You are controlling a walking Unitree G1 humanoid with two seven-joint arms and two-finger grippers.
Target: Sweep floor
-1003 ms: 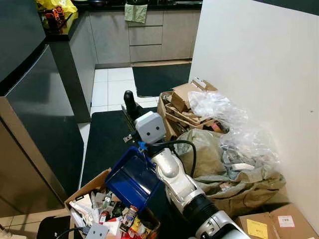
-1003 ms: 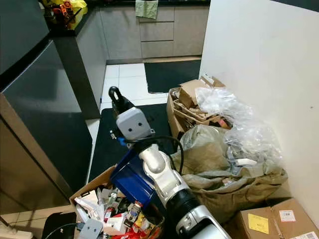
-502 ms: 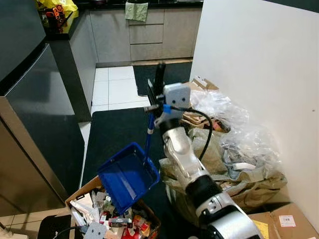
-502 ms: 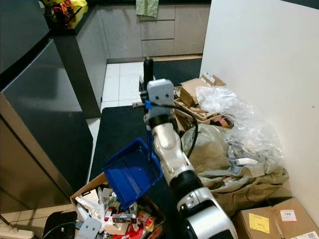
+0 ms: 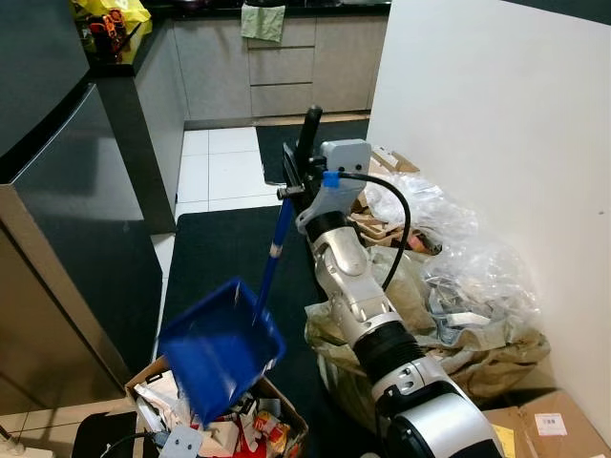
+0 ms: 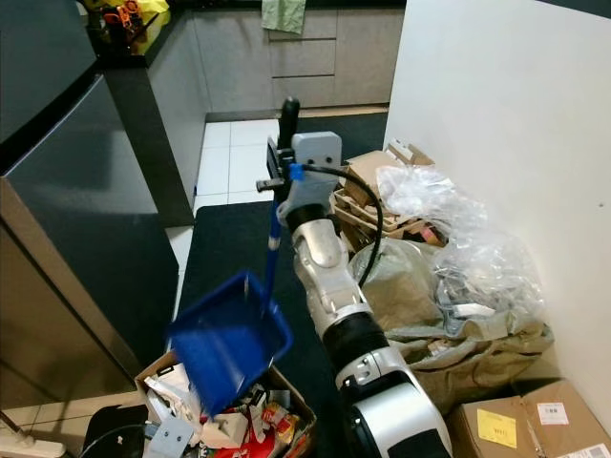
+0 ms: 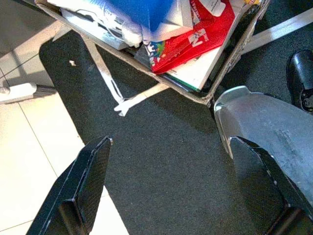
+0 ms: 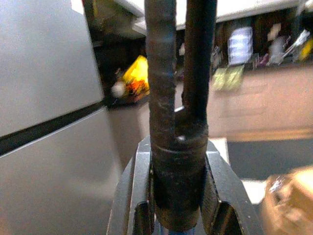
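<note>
Emptying looked like the step in hand: the box (image 5: 277,401) of rubbish sat on the floor, the dustpan (image 5: 218,350) hung tilted above it, its handle clamped in the right pincer (image 5: 304,157); the left pincer (image 7: 171,196) gaped wide. Next, probably shake it out, then lower it level
</note>
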